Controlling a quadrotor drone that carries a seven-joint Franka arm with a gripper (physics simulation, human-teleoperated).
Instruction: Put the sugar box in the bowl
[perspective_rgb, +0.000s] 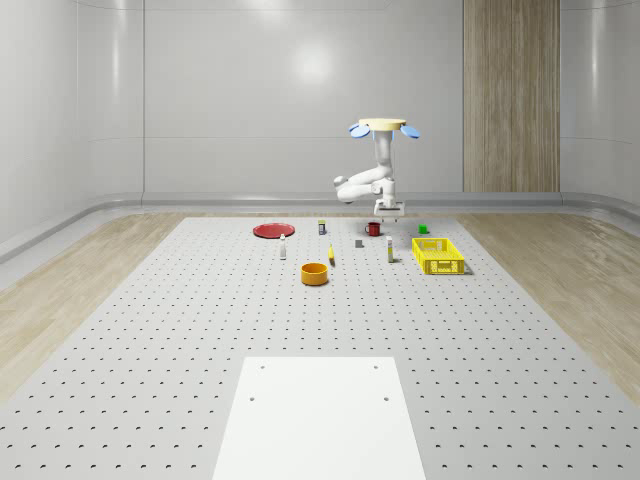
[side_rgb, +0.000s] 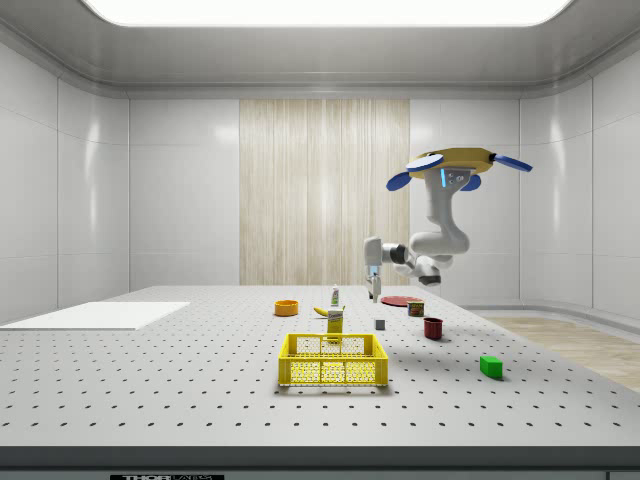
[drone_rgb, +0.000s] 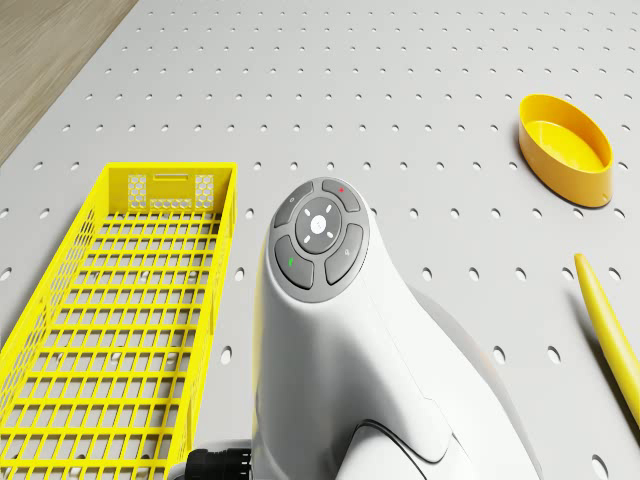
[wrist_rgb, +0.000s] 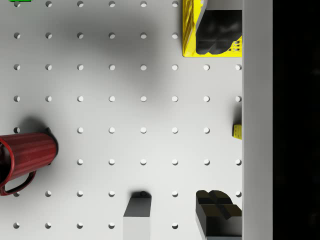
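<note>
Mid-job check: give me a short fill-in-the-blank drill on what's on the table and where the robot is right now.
1. The drone hovers above the table, not resting on it, and its gripper hangs just above the dark red ____.
2. The crate with mesh walls is coloured ____.
3. The bowl is coloured ____.
4. The flat red plate lies on the whole-scene view's ____ side of the mug.

Missing words: mug; yellow; orange; left

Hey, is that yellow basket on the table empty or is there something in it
Empty, as far as visible. In the drone view the yellow basket shows only its mesh floor with the table beneath; the side view shows nothing inside it either.
</note>
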